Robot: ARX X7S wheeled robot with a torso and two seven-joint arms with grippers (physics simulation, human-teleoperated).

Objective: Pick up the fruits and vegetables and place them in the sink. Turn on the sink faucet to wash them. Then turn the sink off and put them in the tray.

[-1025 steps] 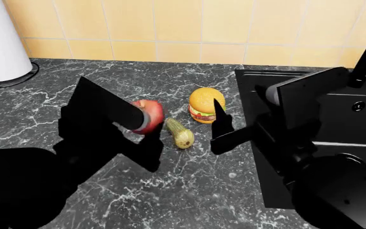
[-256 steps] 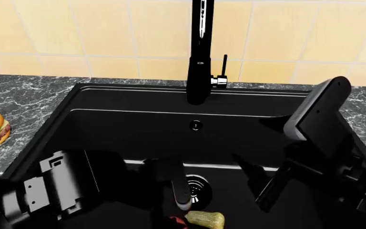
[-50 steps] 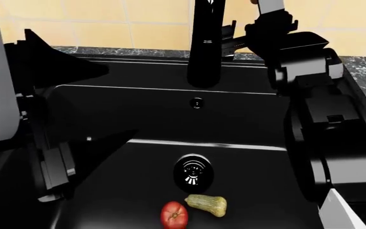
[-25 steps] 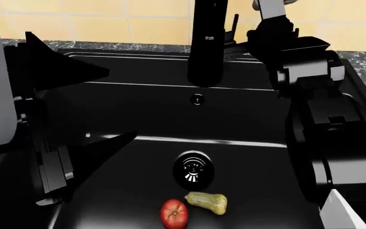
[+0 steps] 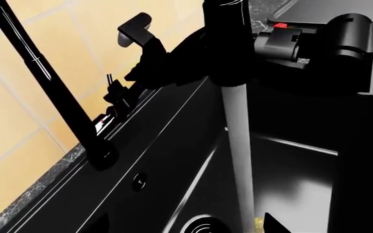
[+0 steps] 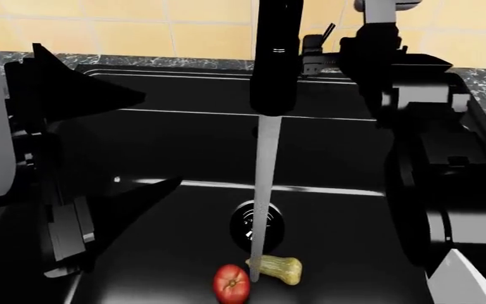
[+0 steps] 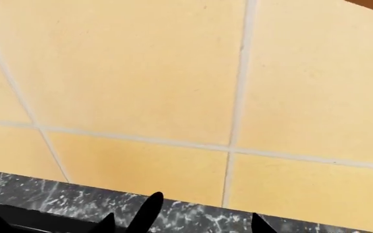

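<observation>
1. The left gripper (image 6: 99,152) hangs over the left side of the sink (image 6: 175,136). Its two fingers are wide apart and hold nothing.
2. The tomato (image 6: 231,284) lies on the near sink floor. The squash (image 6: 278,268) lies just to its right.
3. Water (image 6: 264,196) now pours from the faucet (image 6: 276,54). Half a second ago there was none. It lands by the squash, so washing has begun.
4. The right gripper is up at the lever (image 6: 326,31), far right. I cannot tell if it is apart or together.
</observation>
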